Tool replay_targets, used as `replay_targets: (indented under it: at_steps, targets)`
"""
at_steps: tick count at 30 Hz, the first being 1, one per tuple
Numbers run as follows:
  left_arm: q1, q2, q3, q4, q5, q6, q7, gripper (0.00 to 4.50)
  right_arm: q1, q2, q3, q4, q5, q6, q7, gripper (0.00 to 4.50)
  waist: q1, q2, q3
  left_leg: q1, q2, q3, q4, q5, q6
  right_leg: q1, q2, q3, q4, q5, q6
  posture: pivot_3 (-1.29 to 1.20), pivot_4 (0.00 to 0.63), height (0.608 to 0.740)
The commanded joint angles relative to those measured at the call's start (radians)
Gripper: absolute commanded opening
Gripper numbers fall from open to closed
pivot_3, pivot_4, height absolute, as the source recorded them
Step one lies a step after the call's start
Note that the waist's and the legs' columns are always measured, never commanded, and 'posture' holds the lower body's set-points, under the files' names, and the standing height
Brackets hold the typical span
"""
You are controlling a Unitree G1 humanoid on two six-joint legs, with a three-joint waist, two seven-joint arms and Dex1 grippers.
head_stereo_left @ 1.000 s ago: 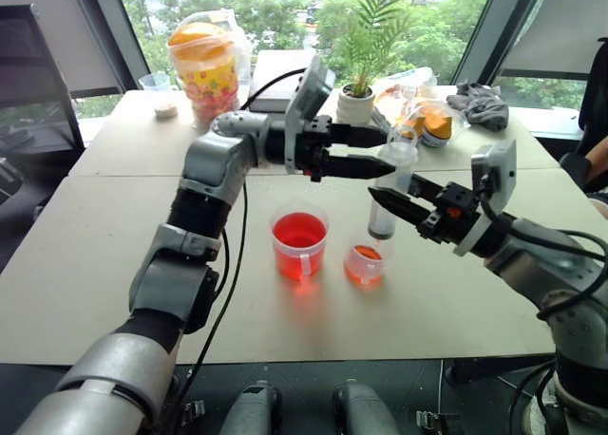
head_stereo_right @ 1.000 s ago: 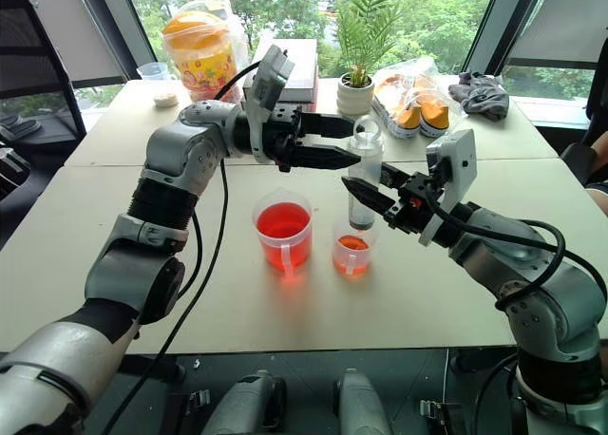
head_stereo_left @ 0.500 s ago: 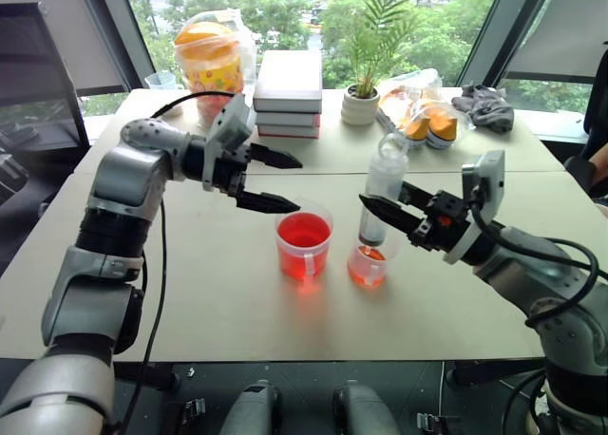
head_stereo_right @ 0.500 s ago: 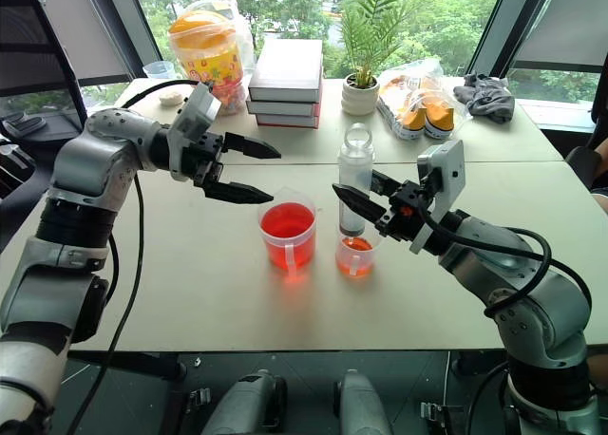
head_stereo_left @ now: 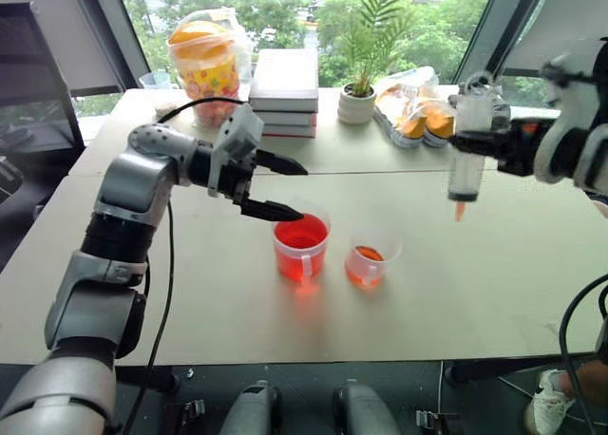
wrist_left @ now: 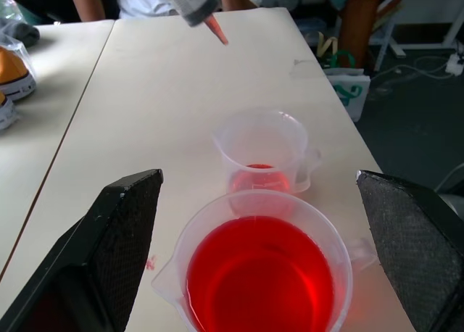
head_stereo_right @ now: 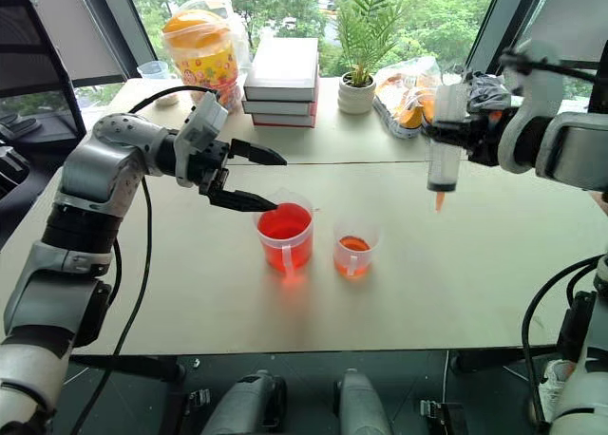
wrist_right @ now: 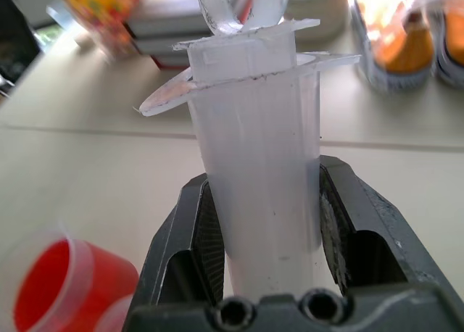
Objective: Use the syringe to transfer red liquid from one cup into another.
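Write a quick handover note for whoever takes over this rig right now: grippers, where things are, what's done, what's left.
Right gripper: shut on the syringe, held upright in the air, tip down, off to the right of both cups.
Left gripper: open, empty, by the big cup.
Big cup: full of red liquid. Small cup: a little red at the bottom.
Done: syringe is gripped.
Left: whether the syringe is loaded can't be told; check, then carry on the transfer.

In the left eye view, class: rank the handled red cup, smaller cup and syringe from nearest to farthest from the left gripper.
1. handled red cup, just beneath the left gripper
2. smaller cup, one place rightward
3. syringe, far right, raised in the right gripper
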Motion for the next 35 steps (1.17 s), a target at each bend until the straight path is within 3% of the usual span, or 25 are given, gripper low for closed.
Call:
replay_targets:
  at_steps: [1,6,12,18,22,26,30,35]
  targets:
    - [-0.003,0.002,0.02,-0.035,-0.012,-0.009,0.013,4.39,-0.069,-0.014,0.115,0.124,-0.128,0.023,0.09,1.4,-0.002,0.0,0.0,0.0,0.0,0.001,0.0,0.0,0.0,0.0,0.0,0.0,0.0,0.0,0.0,0.0,0.15,0.74]
    - [0.028,0.014,0.035,-0.082,-0.031,0.018,0.031,4.39,-0.094,0.02,0.37,0.379,-0.347,-0.065,0.306,1.4,-0.001,0.0,0.0,-0.001,0.0,0.001,-0.001,-0.001,0.001,-0.001,0.001,0.0,-0.001,0.0,0.0,0.0,0.15,0.74]
    - [0.06,0.032,0.056,-0.141,-0.07,0.074,0.056,4.39,-0.124,0.082,0.519,0.597,-0.557,-0.203,0.505,1.4,0.0,0.0,0.0,-0.001,0.0,0.002,0.0,-0.001,0.001,-0.001,0.002,0.0,-0.001,0.0,0.001,0.0,0.15,0.74]
    - [0.084,0.048,0.071,-0.187,-0.105,0.115,0.075,4.5,-0.156,0.106,0.531,0.673,-0.669,-0.245,0.64,4.39,0.0,0.0,0.0,-0.001,0.0,0.002,0.001,-0.001,0.001,-0.001,0.002,0.0,0.0,0.0,0.001,0.0,0.15,0.74]
    - [0.095,0.06,0.073,-0.211,-0.118,0.134,0.088,4.5,-0.15,0.057,0.482,0.585,-0.683,-0.211,0.692,4.46,0.001,0.001,0.0,0.0,0.0,0.002,0.001,-0.001,0.001,-0.001,0.002,0.0,0.0,0.0,0.001,0.0,0.15,0.74]
    - [0.105,0.085,0.087,-0.221,-0.129,0.145,0.099,4.5,-0.083,-0.076,0.319,0.27,-0.585,-0.183,0.778,4.46,0.004,0.003,0.001,-0.001,0.0,0.001,0.0,-0.001,0.001,-0.002,0.002,0.0,0.0,0.0,0.001,0.0,0.15,0.74]
    - [0.112,0.108,0.097,-0.227,-0.13,0.148,0.106,4.5,0.11,-0.201,0.096,-0.091,-0.463,-0.258,0.906,4.46,0.005,0.002,0.001,-0.001,0.0,-0.001,-0.001,-0.001,0.001,-0.001,0.002,-0.002,-0.002,0.0,0.001,0.0,0.15,0.74]
    - [0.145,0.158,0.116,-0.247,-0.147,0.176,0.109,4.5,0.428,-0.2,-0.307,-0.456,-0.31,-0.2,0.979,4.46,0.004,0.002,0.001,0.001,0.0,-0.001,0.0,-0.001,0.001,0.002,0.002,-0.001,-0.002,0.001,0.001,0.0,0.15,0.74]
